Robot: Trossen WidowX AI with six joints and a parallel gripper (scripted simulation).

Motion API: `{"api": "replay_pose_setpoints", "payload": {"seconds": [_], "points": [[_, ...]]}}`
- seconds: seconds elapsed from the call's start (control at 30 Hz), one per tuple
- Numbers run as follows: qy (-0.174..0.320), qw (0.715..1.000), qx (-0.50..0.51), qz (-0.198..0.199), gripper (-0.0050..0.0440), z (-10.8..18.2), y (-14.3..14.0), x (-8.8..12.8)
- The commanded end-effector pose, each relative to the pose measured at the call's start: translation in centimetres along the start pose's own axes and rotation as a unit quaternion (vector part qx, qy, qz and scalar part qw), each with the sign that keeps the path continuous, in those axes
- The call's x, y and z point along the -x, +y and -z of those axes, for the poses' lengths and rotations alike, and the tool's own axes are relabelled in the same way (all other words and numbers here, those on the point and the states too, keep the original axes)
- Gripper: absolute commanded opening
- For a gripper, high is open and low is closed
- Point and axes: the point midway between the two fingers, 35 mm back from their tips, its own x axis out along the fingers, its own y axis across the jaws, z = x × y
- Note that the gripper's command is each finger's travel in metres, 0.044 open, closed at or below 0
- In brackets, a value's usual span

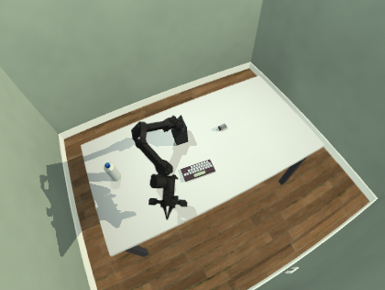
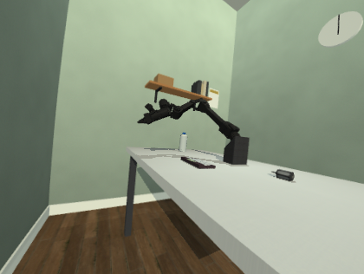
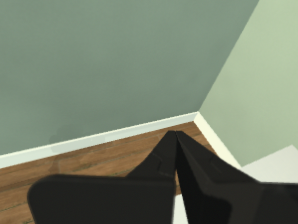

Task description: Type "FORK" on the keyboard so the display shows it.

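The keyboard [image 1: 200, 172] is a small dark slab with pale keys and a greenish display strip, lying on the white table near its front edge. It also shows in the exterior view [image 2: 198, 163]. My gripper [image 1: 167, 214] is shut and empty. It is raised high above the table, to the left of the keyboard and near the front edge, as the exterior view [image 2: 140, 121] shows. In the wrist view the shut fingers [image 3: 176, 137] point at the floor and wall corner; the keyboard is not in that view. The display text is too small to read.
A white bottle with a blue cap [image 1: 111, 171] stands on the table's left part. A small dark cylinder [image 1: 222, 128] lies at the back right. The arm's base [image 1: 181, 130] stands behind the keyboard. A wall shelf [image 2: 178, 90] with boxes and books hangs above the arm.
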Motion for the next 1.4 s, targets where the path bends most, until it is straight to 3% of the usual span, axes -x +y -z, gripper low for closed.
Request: {"api": "replay_pose_setpoints", "payload": {"seconds": [0.0,0.03,0.1,0.17,0.23,0.6,0.67,0.73,0.97,1.17,1.23,1.37], "points": [[0.047,0.995,-0.031,-0.080,-0.0005,1.5,6.3,1.4],[0.059,0.993,-0.038,-0.096,-0.0013,1.9,7.8,1.9],[0.059,0.993,-0.038,-0.096,-0.0013,1.9,7.8,1.9],[0.104,0.982,-0.062,-0.143,-0.0027,3.6,12.5,4.0],[0.128,0.976,-0.067,-0.163,-0.0043,4.6,14.5,5.2],[0.275,0.931,-0.056,-0.234,-0.0050,10.9,22.6,12.9],[0.275,0.931,-0.056,-0.234,-0.0050,10.9,22.6,12.9],[0.320,0.915,-0.044,-0.241,-0.0050,13.1,24.1,15.6],[0.403,0.885,-0.009,-0.233,-0.0050,17.2,25.6,21.0],[0.463,0.861,0.035,-0.208,-0.0050,20.4,25.3,25.2],[0.463,0.861,0.035,-0.208,-0.0050,20.4,25.3,25.2],[0.505,0.841,0.084,-0.175,-0.0050,22.7,23.9,28.4]]}}
